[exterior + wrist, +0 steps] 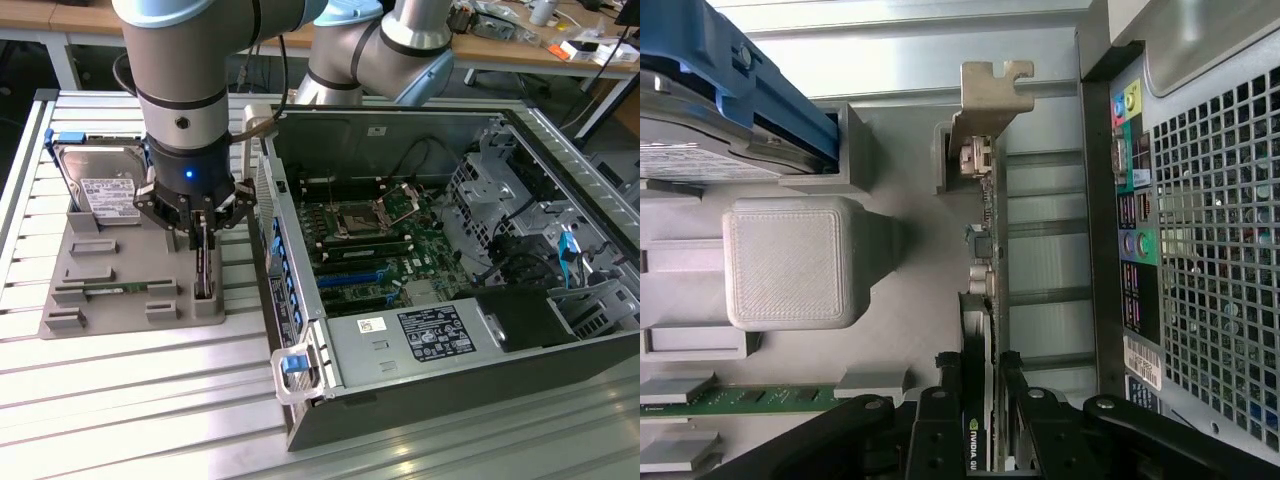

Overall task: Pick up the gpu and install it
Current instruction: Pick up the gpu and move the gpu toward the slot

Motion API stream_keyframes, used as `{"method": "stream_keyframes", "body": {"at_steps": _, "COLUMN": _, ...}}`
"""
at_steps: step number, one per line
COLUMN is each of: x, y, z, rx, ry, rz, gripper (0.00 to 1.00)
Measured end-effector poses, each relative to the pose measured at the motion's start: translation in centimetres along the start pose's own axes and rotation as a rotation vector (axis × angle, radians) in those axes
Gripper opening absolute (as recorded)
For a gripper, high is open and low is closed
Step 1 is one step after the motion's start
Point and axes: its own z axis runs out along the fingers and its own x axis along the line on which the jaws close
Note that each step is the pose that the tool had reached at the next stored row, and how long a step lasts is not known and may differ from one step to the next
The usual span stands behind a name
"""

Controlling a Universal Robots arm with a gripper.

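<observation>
The gpu [205, 268] stands on its long edge in a narrow slot of a grey fixture tray [130, 312], which lies on the slatted metal desk [120, 400] toward the desk's edge at the exterior view's left. The arm [195, 70] comes down from above, and its end effector [204, 240] straddles the upper edge of the card, one side on each face. It already clamps the card. In the wrist view the end effector [980, 365] sits over the black shroud end of the gpu [990, 250], and the green board runs away from it to the silver bracket [990, 95] at the far end. The card is upright and seated in the tray. On the same tray, a silver hard drive [105, 190] with a white label leans in its holder near the desk's far edge, and a thin green memory stick [115, 289] stands on its long edge in slotted holders nearer the front edge. An open computer case [300, 410] stands just beside the tray toward the exterior view's right, its motherboard [400, 250] exposed. The wrist view shows the case's rear ports [1135, 250] close beside the card, with bare desk slats between them.
</observation>
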Motion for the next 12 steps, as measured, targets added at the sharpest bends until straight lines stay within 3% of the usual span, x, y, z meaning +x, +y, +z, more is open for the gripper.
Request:
{"method": "stream_keyframes", "body": {"at_steps": 4, "x": 0.0, "y": 0.01, "z": -0.02, "rx": -0.0003, "ry": -0.0004, "rz": 0.0, "gripper": 0.26}}
{"method": "stream_keyframes", "body": {"at_steps": 12, "x": 0.0, "y": 0.02, "z": -1.48, "rx": -0.0001, "ry": 0.0, "rz": 0.0, "gripper": 0.26}}
